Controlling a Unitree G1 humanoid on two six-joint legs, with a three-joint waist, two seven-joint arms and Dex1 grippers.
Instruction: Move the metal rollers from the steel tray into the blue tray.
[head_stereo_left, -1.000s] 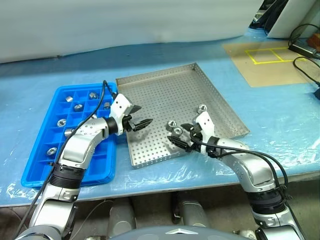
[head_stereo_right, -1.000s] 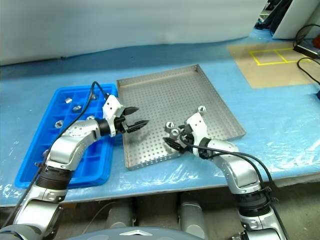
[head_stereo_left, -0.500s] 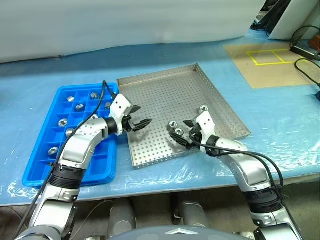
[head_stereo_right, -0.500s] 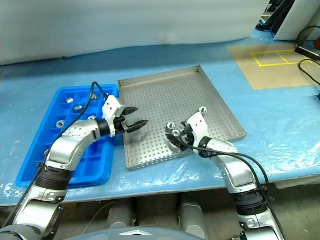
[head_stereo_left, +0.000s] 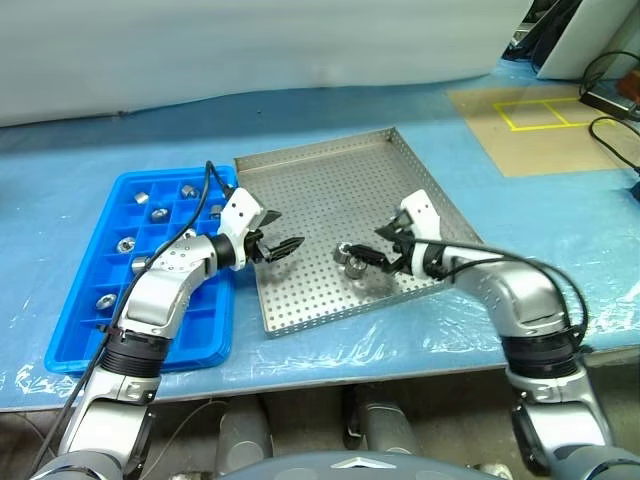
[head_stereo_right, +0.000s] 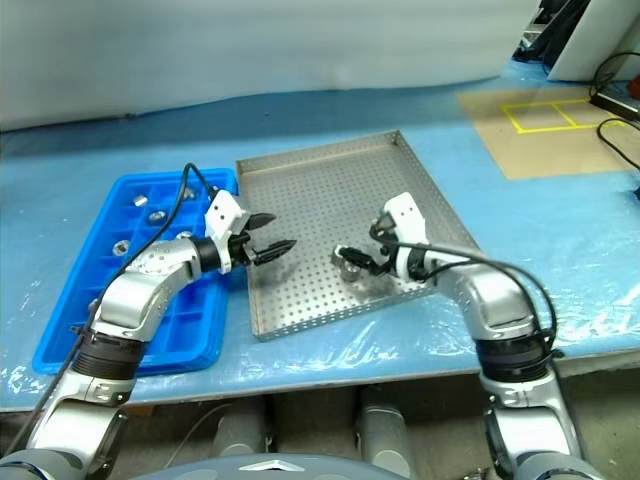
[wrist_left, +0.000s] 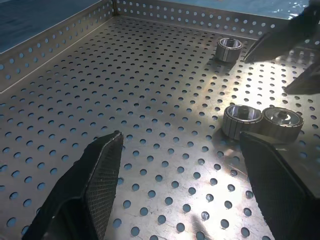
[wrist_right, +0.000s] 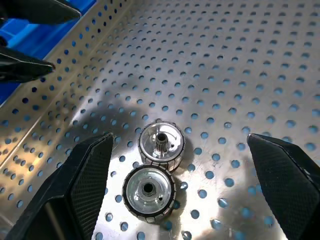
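Metal rollers (wrist_right: 161, 145) lie as a touching pair on the perforated floor of the steel tray (head_stereo_left: 330, 180): short, shiny grey cylinders with ribbed sides and a hole through the middle, one showing a small toothed hub, the other (wrist_right: 148, 192) a smooth round face. In the head views this pair (head_stereo_left: 353, 262) sits near the middle of the tray's near half, and the left wrist view shows a third roller (wrist_left: 228, 49) lying apart from them, nearer the tray's rim. More rollers (head_stereo_left: 125, 244) rest singly in compartments of the blue tray (head_stereo_left: 75, 320), a bright plastic grid of square cells lying just beside the steel tray on its left.

Both trays stand on a bench (head_stereo_left: 560, 240) covered with glossy blue film. The steel tray is dull silver sheet with rows of small round holes in the floor and low raised rims.

The right tool (head_stereo_left: 385, 255) hangs over the tray just right of the pair, angled down and left toward it, its two black, mesh-textured fingers (wrist_right: 90, 175) spread wide with the pair lying between them in the right wrist view; nothing is gripped and the fingers stand clear of the rollers. The left tool (head_stereo_left: 283, 246) hovers over the tray's left edge, pointing right toward the pair, its fingers (wrist_left: 102, 167) also apart and empty, well short of the rollers.
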